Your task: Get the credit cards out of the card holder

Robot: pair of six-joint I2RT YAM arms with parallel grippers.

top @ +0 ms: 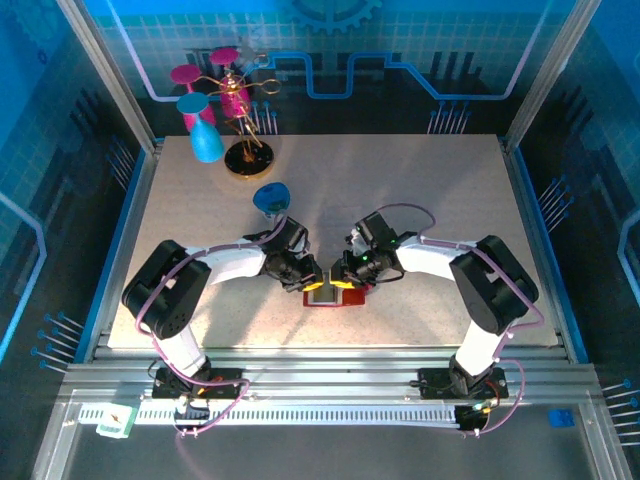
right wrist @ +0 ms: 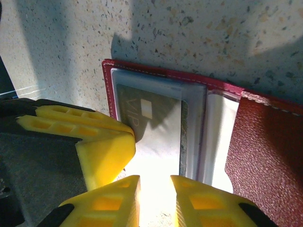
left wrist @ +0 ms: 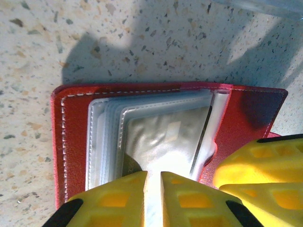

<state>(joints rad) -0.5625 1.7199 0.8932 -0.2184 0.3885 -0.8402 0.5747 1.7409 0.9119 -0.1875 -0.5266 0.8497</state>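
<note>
Card holder (top: pixel 326 299) (left wrist: pixel 75 124) (right wrist: pixel 265 142): red, white-stitched edge, lying open and flat on speckled tabletop (top: pixel 420 200), front centre; stacked clear inner sleeves exposed. Credit card (left wrist: pixel 165 137) (right wrist: pixel 152 124): silvery grey, "VIP" lettering, face up on top sleeve; insertion depth unclear

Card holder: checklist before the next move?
1. Holder open on table: ok.
2. Card visible in pocket: ok.
3. Left tool part open over a silvery sheet; card or sleeve: cannot tell.
4. Right tool gripping anything: no, fingers apart.
5. Tools clear of each other: not ok, crowded.
6. Holder pinned against pull: cannot tell.
</note>
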